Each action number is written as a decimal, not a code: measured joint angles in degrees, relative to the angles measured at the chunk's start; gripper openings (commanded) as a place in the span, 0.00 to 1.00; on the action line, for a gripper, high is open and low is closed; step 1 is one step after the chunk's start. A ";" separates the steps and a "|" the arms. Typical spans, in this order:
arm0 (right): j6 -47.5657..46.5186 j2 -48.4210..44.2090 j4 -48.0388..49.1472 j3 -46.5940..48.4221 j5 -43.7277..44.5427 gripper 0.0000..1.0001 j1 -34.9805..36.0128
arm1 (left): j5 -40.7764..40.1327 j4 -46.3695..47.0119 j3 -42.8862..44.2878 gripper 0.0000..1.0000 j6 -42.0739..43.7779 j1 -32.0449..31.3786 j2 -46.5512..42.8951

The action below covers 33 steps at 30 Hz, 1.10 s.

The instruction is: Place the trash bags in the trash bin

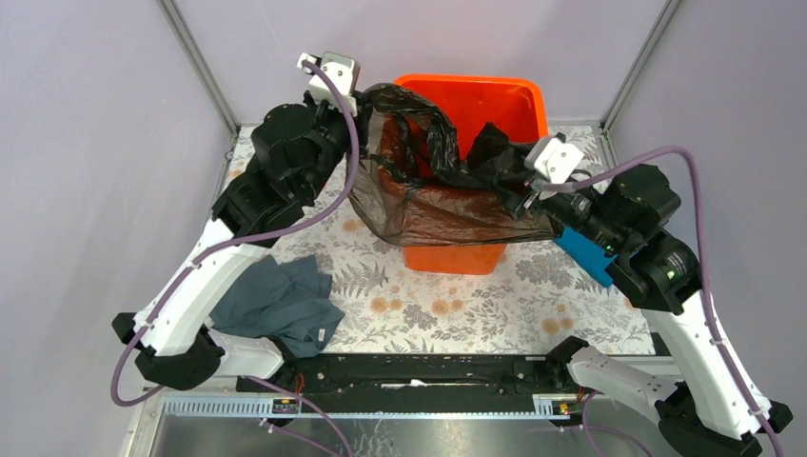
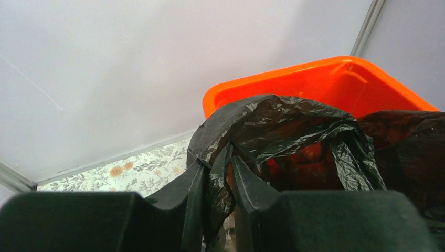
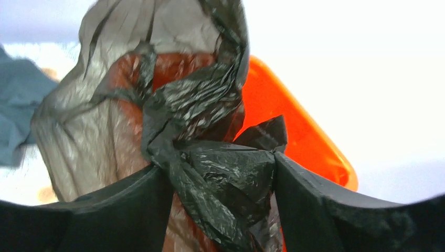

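The orange trash bin (image 1: 509, 100) stands upright at the back middle of the table. A black trash bag (image 1: 428, 205) is stretched over its near rim and front, brownish where taut. My left gripper (image 1: 364, 107) is shut on the bag's left edge at the bin's left rim; the left wrist view shows film pinched between my fingers (image 2: 218, 181) with the bin (image 2: 315, 79) beyond. My right gripper (image 1: 519, 186) is closing on a bunched fold at the bin's right rim; the right wrist view shows the wad (image 3: 225, 173) between my fingers, the bin (image 3: 294, 131) behind.
A grey-blue cloth (image 1: 278, 303) lies on the floral table cover near the left arm. A bright blue cloth (image 1: 582, 252) lies under my right arm. Metal frame posts stand at both back corners. Grey walls enclose the table.
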 measured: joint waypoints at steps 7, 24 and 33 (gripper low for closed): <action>5.70 1.40 6.97 2.10 4.83 0.20 0.00 | -0.42 -0.72 3.48 0.03 -0.70 0.00 3.72; 22.29 24.13 1.18 20.76 29.77 0.04 -11.30 | 14.69 -5.27 20.70 0.00 -12.17 16.11 22.75; 32.61 36.70 -6.43 29.77 17.51 0.06 -28.92 | 29.53 0.04 17.22 0.00 -22.36 27.15 25.66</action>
